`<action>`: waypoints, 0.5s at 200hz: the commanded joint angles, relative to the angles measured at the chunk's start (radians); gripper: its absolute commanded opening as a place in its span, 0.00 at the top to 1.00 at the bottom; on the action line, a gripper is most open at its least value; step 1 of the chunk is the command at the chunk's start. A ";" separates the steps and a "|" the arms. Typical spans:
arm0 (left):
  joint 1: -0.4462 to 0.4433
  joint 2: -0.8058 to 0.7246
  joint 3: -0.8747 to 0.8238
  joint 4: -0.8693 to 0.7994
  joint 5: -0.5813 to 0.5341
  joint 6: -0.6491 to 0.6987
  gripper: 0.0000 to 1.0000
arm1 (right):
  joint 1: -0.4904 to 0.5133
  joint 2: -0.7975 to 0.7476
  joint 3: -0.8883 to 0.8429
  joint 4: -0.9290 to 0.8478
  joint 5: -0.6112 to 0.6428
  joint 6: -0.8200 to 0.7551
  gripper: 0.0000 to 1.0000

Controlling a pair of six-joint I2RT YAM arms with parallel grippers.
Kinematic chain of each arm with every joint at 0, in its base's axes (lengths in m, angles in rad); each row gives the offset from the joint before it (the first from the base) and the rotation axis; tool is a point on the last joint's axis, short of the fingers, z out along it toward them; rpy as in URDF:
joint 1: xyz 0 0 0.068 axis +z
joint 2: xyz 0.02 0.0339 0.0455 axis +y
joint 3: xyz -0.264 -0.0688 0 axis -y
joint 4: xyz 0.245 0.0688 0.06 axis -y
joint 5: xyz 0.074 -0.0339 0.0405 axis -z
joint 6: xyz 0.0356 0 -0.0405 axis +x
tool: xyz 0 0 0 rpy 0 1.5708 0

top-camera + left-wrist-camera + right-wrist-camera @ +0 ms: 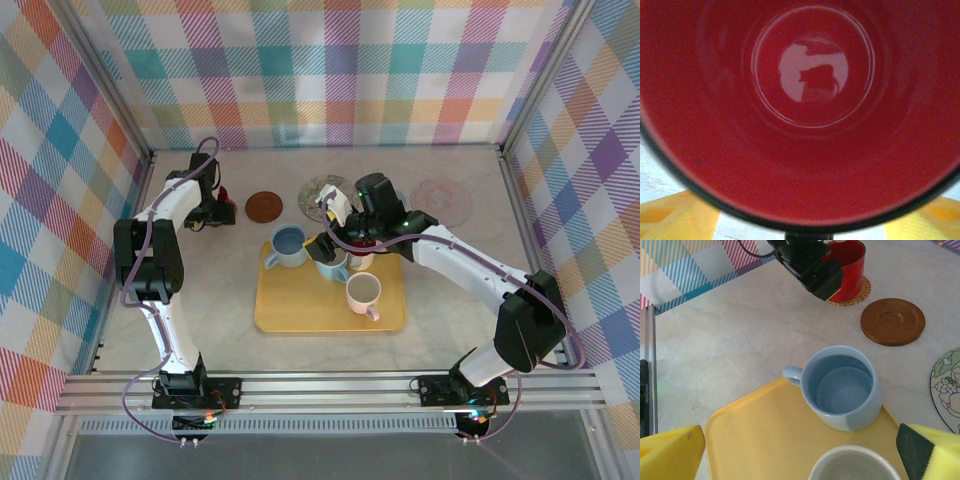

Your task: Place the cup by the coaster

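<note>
Red cup on woven coaster, brown coaster just beside

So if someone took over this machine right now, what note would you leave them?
Left end effector: open, around the red cup.
Right end effector: open, empty, above the tray.
Red cup stands upright on a woven coaster, beside the brown coaster.
Done: red cup looks placed.
To do: back the left arm away; the blue cup and a white cup sit on the tray.
</note>
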 commanded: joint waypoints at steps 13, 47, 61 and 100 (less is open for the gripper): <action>0.013 -0.101 0.051 -0.057 -0.015 -0.012 0.15 | 0.010 -0.034 0.009 0.002 -0.007 -0.018 0.01; 0.009 -0.213 0.051 -0.064 0.084 -0.021 0.10 | 0.009 -0.052 0.007 -0.011 -0.004 -0.027 0.01; 0.008 -0.274 0.040 -0.053 0.125 -0.023 0.03 | 0.011 -0.063 0.000 -0.012 0.003 -0.026 0.01; 0.004 -0.424 0.033 -0.065 0.303 0.011 0.00 | 0.012 -0.112 -0.033 -0.007 -0.008 -0.029 0.01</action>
